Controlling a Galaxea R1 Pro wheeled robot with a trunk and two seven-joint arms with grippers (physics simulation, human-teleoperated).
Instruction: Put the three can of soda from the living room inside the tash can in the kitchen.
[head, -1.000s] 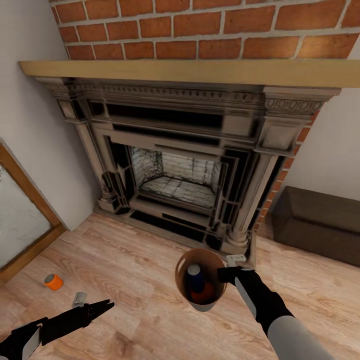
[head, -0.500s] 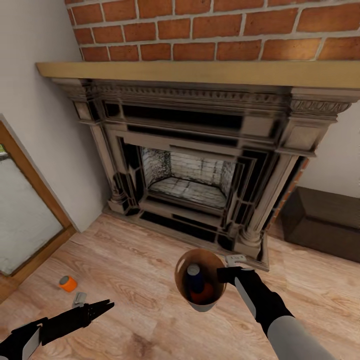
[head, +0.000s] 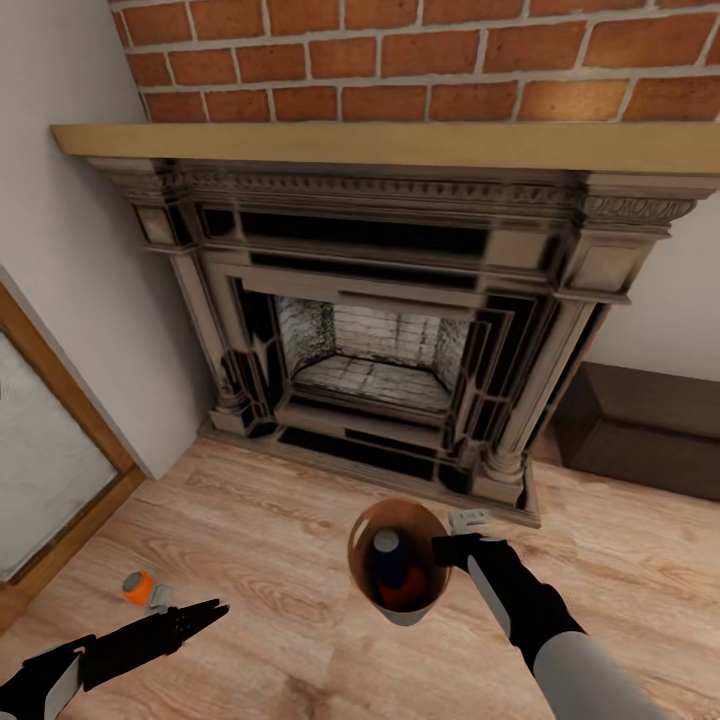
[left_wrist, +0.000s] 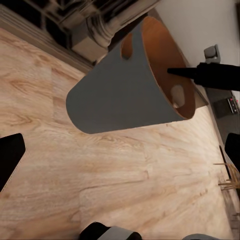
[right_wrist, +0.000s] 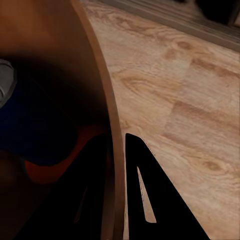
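Head view: the right gripper (head: 452, 548) pinches the bin (head: 398, 562) by its rim, clear of the floor, blue can (head: 389, 560) inside; an orange can (head: 138, 587) lies beyond the empty left gripper (head: 205, 610), whose spread I cannot tell. Left wrist view: the bin's (left_wrist: 131, 85) smooth, grey wall. Right wrist view: fingers (right_wrist: 142, 190) straddle the rim (right_wrist: 111, 130), the surest hold.

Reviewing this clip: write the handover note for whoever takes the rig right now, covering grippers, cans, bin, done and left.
Right gripper: shut on the trash can rim, one finger outside the wall, holding the bin off the wood floor before the fireplace.
Left gripper: open, empty, low at the left.
In the bin: a dark blue can and an orange can.
Third can, orange, lies on the floor near the left gripper.
Left: pick up that can, drop it in, then take the bin to the kitchen.
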